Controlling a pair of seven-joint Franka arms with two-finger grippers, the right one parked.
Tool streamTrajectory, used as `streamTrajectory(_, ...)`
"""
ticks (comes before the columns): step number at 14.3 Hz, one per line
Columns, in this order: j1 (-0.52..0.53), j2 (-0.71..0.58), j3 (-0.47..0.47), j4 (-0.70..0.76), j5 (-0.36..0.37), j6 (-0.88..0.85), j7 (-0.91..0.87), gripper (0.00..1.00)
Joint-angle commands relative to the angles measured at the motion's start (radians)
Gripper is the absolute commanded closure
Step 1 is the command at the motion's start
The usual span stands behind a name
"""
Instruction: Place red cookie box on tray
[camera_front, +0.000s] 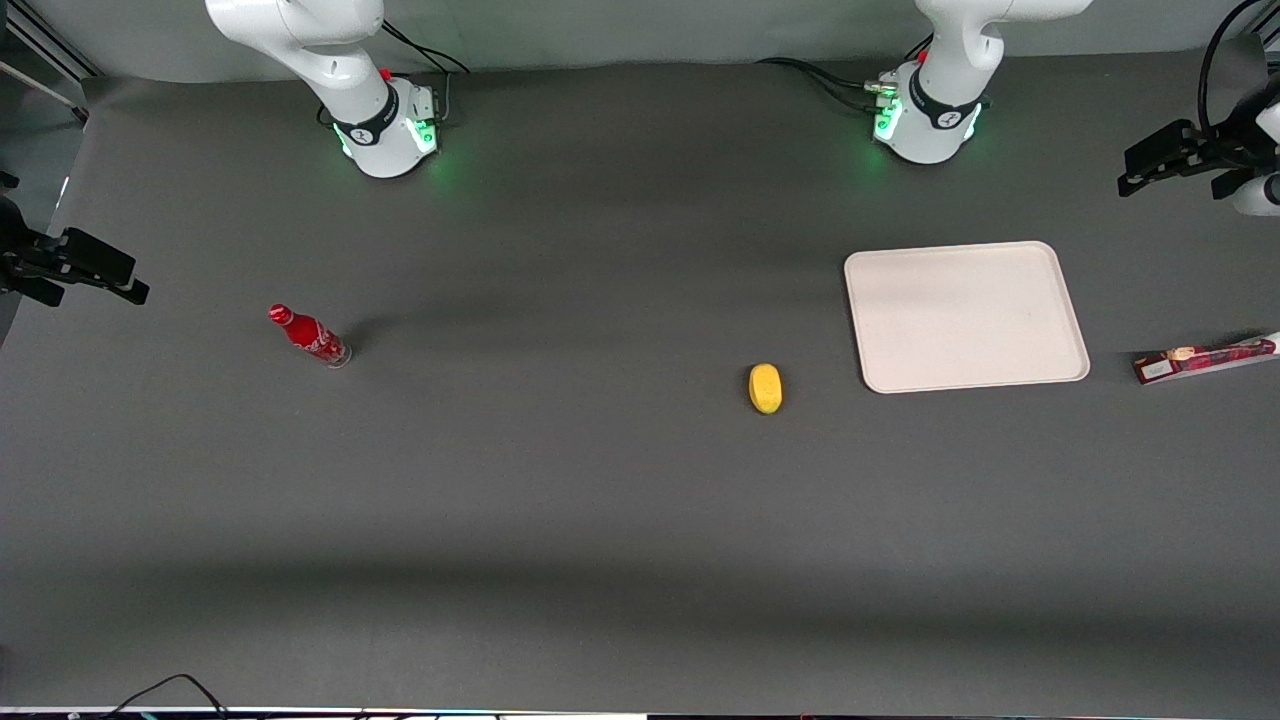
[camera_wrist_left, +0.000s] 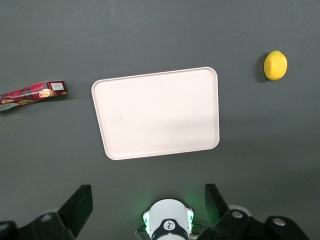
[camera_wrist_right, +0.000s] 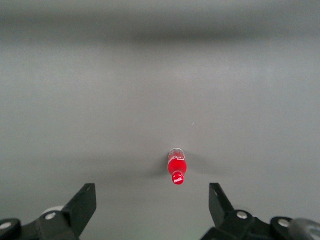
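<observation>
The red cookie box (camera_front: 1205, 360) lies thin edge-on on the table at the working arm's end, beside the tray and apart from it. It also shows in the left wrist view (camera_wrist_left: 32, 93), with its white label end toward the tray. The cream-white tray (camera_front: 965, 315) lies flat with nothing on it, and shows whole in the left wrist view (camera_wrist_left: 157, 112). My left gripper (camera_front: 1135, 172) hangs high above the table, farther from the front camera than the box. In the left wrist view the gripper (camera_wrist_left: 147, 202) is open wide and holds nothing.
A yellow lemon (camera_front: 765, 388) lies beside the tray, a little nearer the front camera, and shows in the left wrist view (camera_wrist_left: 275, 65). A small red soda bottle (camera_front: 310, 336) stands toward the parked arm's end. The working arm's base (camera_wrist_left: 168, 227) glows green.
</observation>
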Motion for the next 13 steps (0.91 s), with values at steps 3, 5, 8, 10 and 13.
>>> streamTrajectory(3,0.004,0.015,-0.006,0.04,0.014,-0.038,-0.002,0.0)
streamTrajectory(5,0.006,0.018,0.002,0.039,0.014,-0.05,-0.002,0.0)
streamTrajectory(8,0.01,0.021,0.078,0.04,0.02,-0.06,0.117,0.0)
streamTrajectory(10,0.01,0.055,0.167,0.042,0.078,-0.028,0.347,0.0)
streamTrajectory(13,0.01,0.138,0.285,0.043,0.119,0.057,0.685,0.0)
